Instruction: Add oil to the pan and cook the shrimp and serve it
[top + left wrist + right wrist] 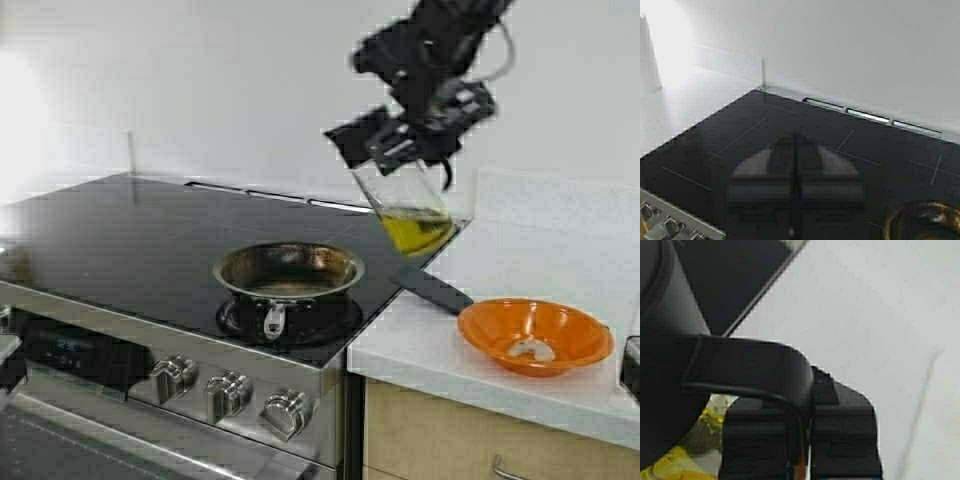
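Observation:
My right gripper (418,140) holds the glass jug (400,192) up in the air, behind and to the right of the pan (288,270). It is shut on the jug's black handle (747,360). The jug is tilted and the yellow-green oil (416,231) lies in its lower part. The steel pan, browned inside, stands on the front right burner with its stub handle towards me. The small pale shrimp (530,349) lies in the orange bowl (565,322) on the counter. My left gripper (796,167) is shut and empty above the cooktop, to the left of the pan (925,220).
The black glass cooktop (120,235) has knobs (230,392) along its front edge. A black flat tool (432,289) lies across the seam between stove and white counter (420,345). A wall runs close behind the stove.

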Robot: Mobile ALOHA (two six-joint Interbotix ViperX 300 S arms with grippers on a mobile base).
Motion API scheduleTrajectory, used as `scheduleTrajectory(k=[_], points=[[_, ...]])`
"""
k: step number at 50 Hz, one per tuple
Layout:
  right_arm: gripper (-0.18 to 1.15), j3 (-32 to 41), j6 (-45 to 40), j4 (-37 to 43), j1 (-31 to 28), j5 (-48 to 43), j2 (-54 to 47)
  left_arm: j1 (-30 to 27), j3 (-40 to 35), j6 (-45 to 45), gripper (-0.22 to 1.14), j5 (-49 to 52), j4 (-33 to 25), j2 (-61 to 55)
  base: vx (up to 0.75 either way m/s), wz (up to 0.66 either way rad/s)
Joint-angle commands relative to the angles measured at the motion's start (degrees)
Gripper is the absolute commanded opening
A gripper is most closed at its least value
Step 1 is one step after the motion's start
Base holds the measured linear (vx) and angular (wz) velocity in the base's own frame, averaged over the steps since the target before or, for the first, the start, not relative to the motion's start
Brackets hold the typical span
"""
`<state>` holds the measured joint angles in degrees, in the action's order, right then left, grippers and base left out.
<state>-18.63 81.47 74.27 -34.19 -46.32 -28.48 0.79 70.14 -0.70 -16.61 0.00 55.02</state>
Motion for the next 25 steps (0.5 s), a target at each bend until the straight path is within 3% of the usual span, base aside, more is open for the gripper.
scheduleTrajectory(k=[1, 14, 25], points=[[0.08, 6.3, 10.4, 2.3, -1.1, -3.7, -1.1, -0.1, -0.8, -0.2, 0.03, -0.3, -0.1, -0.4, 0.00, 0.00], [0.08, 16.4, 33.7, 9.1, -2.4, -9.3, -8.8, 0.0, -0.9, -1.1, 0.03, -0.3, -0.1, -0.4, 0.00, 0.00], [0.08, 22.6, 37.4, 10.6, -2.4, -9.7, -12.9, 0.0, -0.8, -1.1, 0.03, -0.3, -0.1, -0.4, 0.00, 0.00]])
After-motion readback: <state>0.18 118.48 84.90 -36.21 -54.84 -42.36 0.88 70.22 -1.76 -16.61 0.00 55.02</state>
